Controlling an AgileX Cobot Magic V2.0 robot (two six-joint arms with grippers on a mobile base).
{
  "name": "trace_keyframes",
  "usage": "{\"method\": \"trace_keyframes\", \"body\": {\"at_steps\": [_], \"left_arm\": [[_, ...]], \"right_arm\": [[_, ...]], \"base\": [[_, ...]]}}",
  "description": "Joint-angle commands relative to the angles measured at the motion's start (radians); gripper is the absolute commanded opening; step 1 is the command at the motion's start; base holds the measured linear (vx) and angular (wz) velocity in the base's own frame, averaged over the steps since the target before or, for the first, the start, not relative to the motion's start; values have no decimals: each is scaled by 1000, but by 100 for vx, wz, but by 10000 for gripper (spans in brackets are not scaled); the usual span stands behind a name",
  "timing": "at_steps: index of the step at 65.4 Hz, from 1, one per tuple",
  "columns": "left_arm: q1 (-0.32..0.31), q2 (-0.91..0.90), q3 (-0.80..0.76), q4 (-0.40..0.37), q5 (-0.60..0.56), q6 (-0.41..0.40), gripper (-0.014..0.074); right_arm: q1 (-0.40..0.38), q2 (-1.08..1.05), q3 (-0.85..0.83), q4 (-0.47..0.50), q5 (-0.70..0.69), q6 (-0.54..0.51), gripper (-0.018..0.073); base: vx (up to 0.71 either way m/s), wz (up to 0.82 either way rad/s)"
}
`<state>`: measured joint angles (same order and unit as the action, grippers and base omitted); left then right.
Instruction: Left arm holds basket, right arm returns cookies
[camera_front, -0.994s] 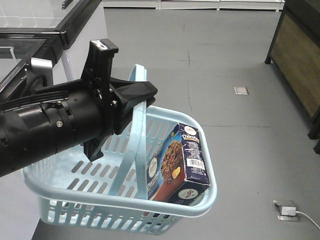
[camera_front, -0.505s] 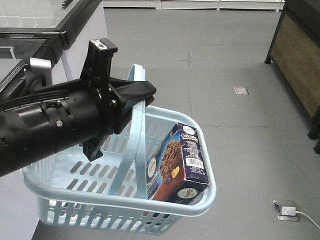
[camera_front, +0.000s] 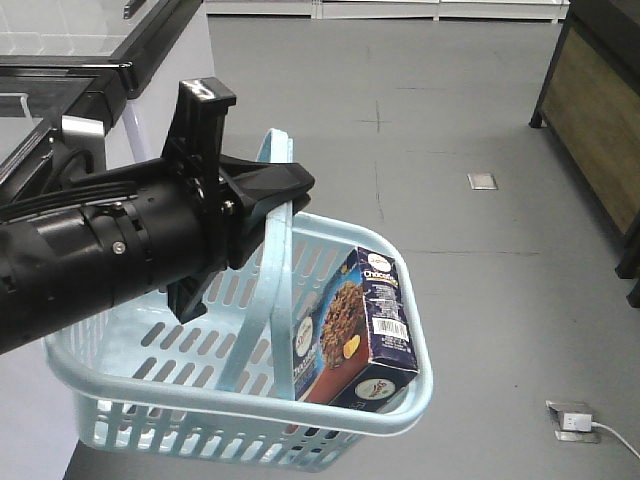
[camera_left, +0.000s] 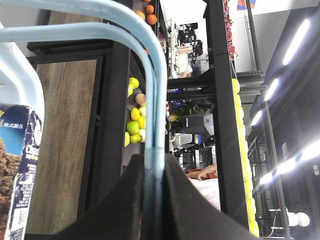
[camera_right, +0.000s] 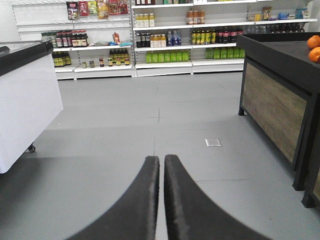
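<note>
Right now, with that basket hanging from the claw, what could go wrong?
The left claw pinches only the thin handle of the basket, so it could slip or swing. The cookies lean at one end, loading that side, which may tip it.

My basket (camera_front: 180, 425) is light blue plastic, smooth, with a soft sheen along its handle (camera_front: 278, 270). My left arm (camera_front: 90, 260) has a semi-glossy black casing with small bright metal screws, and my left end effector (camera_front: 295, 185) is matt black (plastic, by the look). The cookies (camera_front: 355, 330) come in glossy printed cardboard. My right end effector (camera_right: 161, 165) has matt black, finely grained fingers. The floor (camera_right: 125, 115) is smooth grey, faintly reflective. The display stand (camera_right: 272, 110) shows grained wood in a black frame.
</note>
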<state>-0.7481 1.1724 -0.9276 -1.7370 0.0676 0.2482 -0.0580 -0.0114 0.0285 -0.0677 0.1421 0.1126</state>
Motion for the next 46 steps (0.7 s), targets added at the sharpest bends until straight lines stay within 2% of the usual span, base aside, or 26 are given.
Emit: {"method": "trace_keyframes", "body": {"at_steps": [1,46], "left_arm": [[-4,-24,-44,-43,30,-3,-3],[-4,-24,-44,-43,30,-3,-3]], "right_arm": [[0,-13,18,-10,-75,-4,-3],[0,-13,18,-10,-75,-4,-3]], "base": [[0,0],[0,0]]}}
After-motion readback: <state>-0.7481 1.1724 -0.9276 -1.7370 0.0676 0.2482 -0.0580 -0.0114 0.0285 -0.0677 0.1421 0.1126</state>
